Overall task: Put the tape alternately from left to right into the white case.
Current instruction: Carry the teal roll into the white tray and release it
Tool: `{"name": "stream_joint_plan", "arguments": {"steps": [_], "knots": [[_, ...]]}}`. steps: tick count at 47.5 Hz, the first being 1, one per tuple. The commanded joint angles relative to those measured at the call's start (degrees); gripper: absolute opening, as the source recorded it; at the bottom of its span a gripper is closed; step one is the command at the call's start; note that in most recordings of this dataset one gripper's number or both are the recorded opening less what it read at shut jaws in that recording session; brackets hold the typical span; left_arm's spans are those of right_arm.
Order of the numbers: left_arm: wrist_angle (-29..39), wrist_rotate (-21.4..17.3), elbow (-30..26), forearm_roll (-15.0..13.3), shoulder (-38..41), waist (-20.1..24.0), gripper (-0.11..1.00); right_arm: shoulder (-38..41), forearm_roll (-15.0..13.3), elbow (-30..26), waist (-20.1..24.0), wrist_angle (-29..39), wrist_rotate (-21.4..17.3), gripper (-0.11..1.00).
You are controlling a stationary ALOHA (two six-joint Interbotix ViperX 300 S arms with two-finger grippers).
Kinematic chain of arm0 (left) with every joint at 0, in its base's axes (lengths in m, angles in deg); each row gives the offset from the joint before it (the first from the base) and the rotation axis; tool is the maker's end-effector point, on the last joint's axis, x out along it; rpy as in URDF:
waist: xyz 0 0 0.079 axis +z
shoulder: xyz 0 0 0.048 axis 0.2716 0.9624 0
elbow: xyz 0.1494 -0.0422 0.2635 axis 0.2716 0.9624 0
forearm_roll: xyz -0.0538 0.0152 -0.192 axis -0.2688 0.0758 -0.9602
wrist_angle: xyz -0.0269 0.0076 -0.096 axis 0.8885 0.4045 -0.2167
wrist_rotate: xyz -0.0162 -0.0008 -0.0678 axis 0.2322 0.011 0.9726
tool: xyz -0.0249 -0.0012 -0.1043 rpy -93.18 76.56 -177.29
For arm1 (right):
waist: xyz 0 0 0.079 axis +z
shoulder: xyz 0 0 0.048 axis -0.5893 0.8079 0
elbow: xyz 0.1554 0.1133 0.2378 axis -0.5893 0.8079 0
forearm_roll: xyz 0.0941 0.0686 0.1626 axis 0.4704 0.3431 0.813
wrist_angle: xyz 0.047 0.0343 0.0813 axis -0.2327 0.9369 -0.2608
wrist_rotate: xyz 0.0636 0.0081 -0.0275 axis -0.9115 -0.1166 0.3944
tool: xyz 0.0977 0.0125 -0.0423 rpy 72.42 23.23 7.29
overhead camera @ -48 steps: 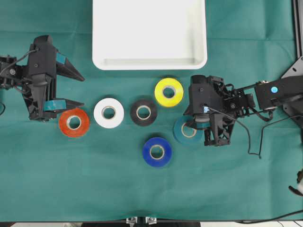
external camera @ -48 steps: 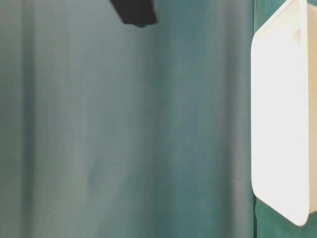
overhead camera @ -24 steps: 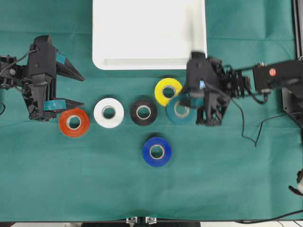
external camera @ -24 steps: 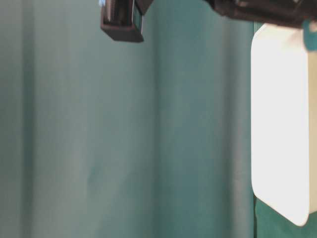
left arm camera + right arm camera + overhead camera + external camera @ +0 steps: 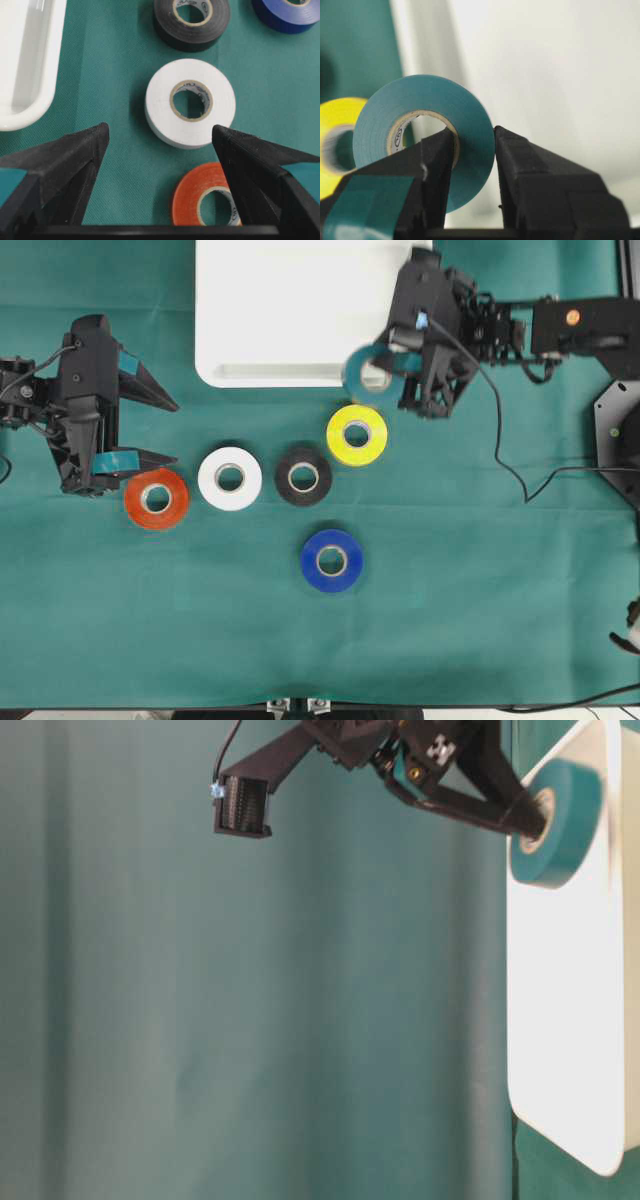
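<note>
My right gripper (image 5: 392, 368) is shut on the teal tape (image 5: 368, 375), one finger through its core, and holds it in the air over the front right rim of the white case (image 5: 260, 310). That teal tape (image 5: 470, 125) fills the right wrist view in front of the white case (image 5: 560, 65). On the cloth lie the red-orange tape (image 5: 156, 499), white tape (image 5: 230, 478), black tape (image 5: 303, 477), yellow tape (image 5: 357, 434) and blue tape (image 5: 332, 560). My left gripper (image 5: 165, 430) stands open at the far left, just beside the red-orange tape (image 5: 202, 197), with the white tape (image 5: 160, 107) ahead.
A green cloth covers the table. The right arm's cable (image 5: 505, 465) loops over the cloth right of the yellow tape. A black frame part (image 5: 615, 430) stands at the right edge. The white case's corner (image 5: 25, 65) shows at the left wrist view's upper left.
My right gripper has lifted the teal tape off the cloth and carried it back, past the yellow tape, to the case's front rim. The left arm has not moved.
</note>
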Motion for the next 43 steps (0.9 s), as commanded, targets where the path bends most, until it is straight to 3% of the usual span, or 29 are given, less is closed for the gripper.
{"name": "stream_joint_plan", "arguments": {"steps": [1,26,43], "knots": [[-0.4,0.0,-0.1,-0.1,-0.3,-0.2,0.59,-1.2,-1.2,-1.5,-2.0,-0.3,0.1,0.24],[-0.4,0.0,-0.3,-0.1,-0.3,-0.2,0.59,1.1,-1.8,-2.0,-10.0,-2.3,0.5,0.24],[-0.4,0.0,-0.1,-0.1,-0.3,-0.2,0.59,4.9,-6.1,-4.2,-15.6,-5.9,0.5,0.24]]}}
